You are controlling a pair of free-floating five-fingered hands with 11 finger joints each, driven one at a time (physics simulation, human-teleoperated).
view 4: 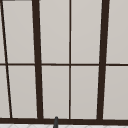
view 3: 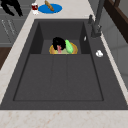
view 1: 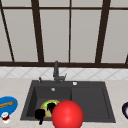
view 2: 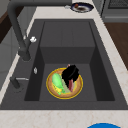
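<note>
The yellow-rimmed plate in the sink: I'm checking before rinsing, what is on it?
On the plate lie a green vegetable and something pinkish-red. A black hand covers part of it, so what lies beneath cannot be seen.

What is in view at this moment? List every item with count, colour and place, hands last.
sink: one, dark grey, set in the pale counter, deep basin at left, shallow part at right
faucet: one, dark, behind the basin
plate: one, yellow-rimmed, on the basin floor, with green and pink food on it
red ball: one, in the foreground of the front view, before the sink
blue plate: one, counter left of sink, holding a brown stick
small jar: one, red and white, beside the blue plate
dark dish: one, counter right of sink
window: dark frames, above
left hand: black, at the sink's front left edge
right hand: black, over the plate
</note>
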